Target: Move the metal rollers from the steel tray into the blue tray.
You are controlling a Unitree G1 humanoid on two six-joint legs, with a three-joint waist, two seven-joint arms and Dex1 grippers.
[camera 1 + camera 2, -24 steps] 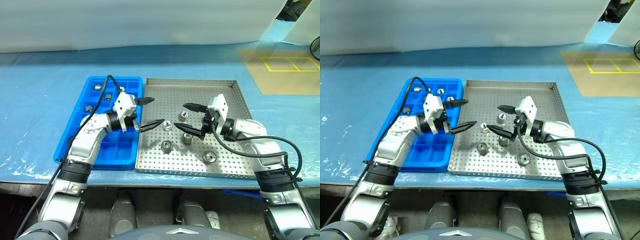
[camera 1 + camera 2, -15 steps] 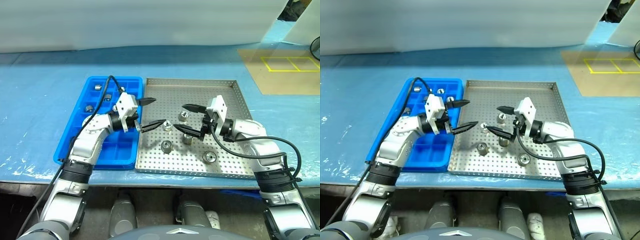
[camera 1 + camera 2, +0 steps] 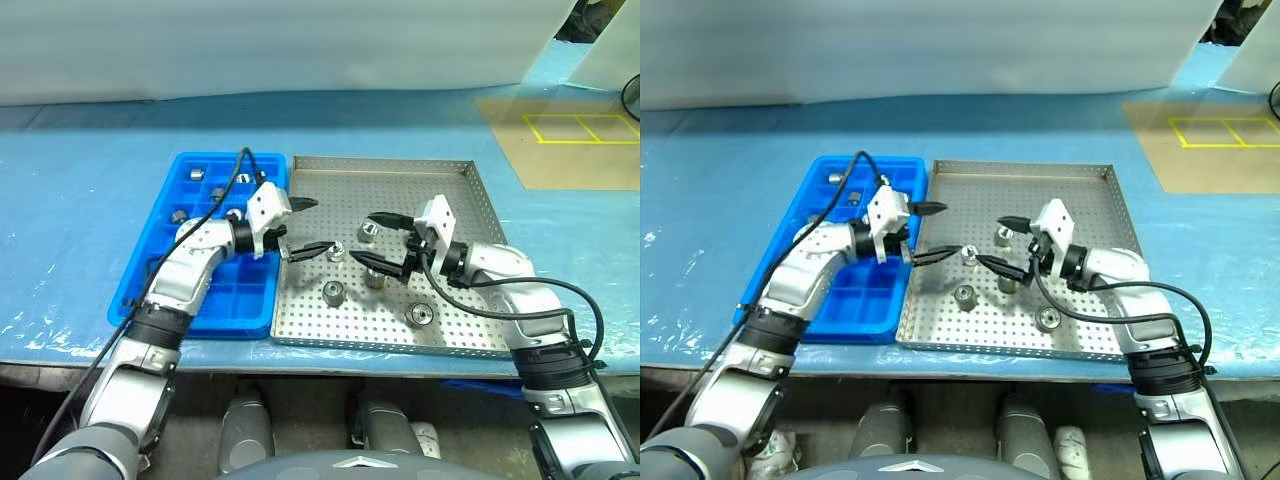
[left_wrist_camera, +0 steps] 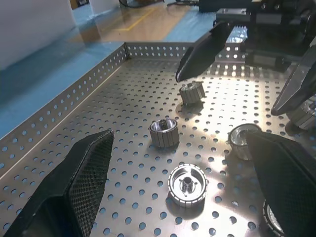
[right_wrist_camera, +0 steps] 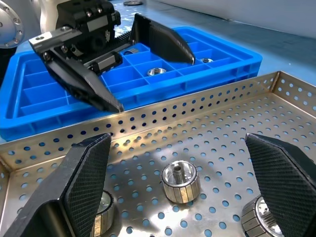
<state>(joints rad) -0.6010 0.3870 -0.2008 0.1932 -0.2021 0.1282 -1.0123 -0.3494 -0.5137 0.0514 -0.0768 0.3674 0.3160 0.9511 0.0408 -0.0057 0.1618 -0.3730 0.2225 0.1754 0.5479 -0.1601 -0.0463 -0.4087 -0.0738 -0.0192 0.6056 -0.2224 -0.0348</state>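
Observation:
Several metal rollers lie on the steel tray (image 3: 455,195), among them one (image 3: 336,252) near its left side, one (image 3: 368,232) further in and one (image 3: 418,314) near the front. The blue tray (image 3: 205,290) adjoins the steel tray on the left and holds a few rollers (image 3: 197,173) in its far compartments. My left gripper (image 3: 319,226) reaches over the steel tray's left edge, open, with the left-side roller (image 4: 164,133) just ahead of its fingertips. My right gripper (image 3: 362,237) faces it from the right, open and empty, above a roller (image 5: 180,182).
A brown board (image 3: 560,140) with yellow tape lines lies on the blue table cover at the far right. A white sheet (image 3: 280,50) runs along the back. The left arm's black cable (image 3: 225,180) loops over the blue tray.
My left gripper has reached a little further to the right over the steel tray. The right gripper has hardly moved.

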